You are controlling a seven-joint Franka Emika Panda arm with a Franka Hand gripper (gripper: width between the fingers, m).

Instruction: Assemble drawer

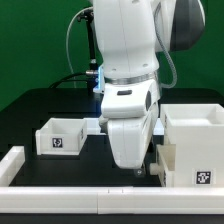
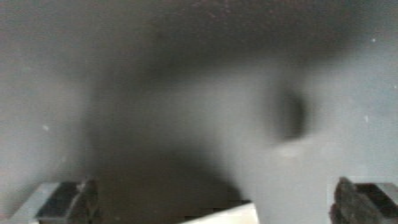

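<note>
The tall boxy white drawer housing (image 1: 196,140) stands at the exterior view's right, with a square tag low on its front. A small open-topped white tray (image 1: 60,135) with a tag stands at the left. My gripper (image 1: 143,170) hangs low over the dark table, just left of the housing and close to its side. In the wrist view the gripper (image 2: 217,203) is open, with its fingers (image 2: 63,204) far apart and nothing between them. That view is blurred; a white corner (image 2: 249,214) shows between the fingers, and I cannot tell which part it belongs to.
Long low white border rails run along the table's front (image 1: 90,198) and left side (image 1: 12,162). The arm's white body hides the table behind the gripper. A blue light glows on the arm at the back (image 1: 100,78).
</note>
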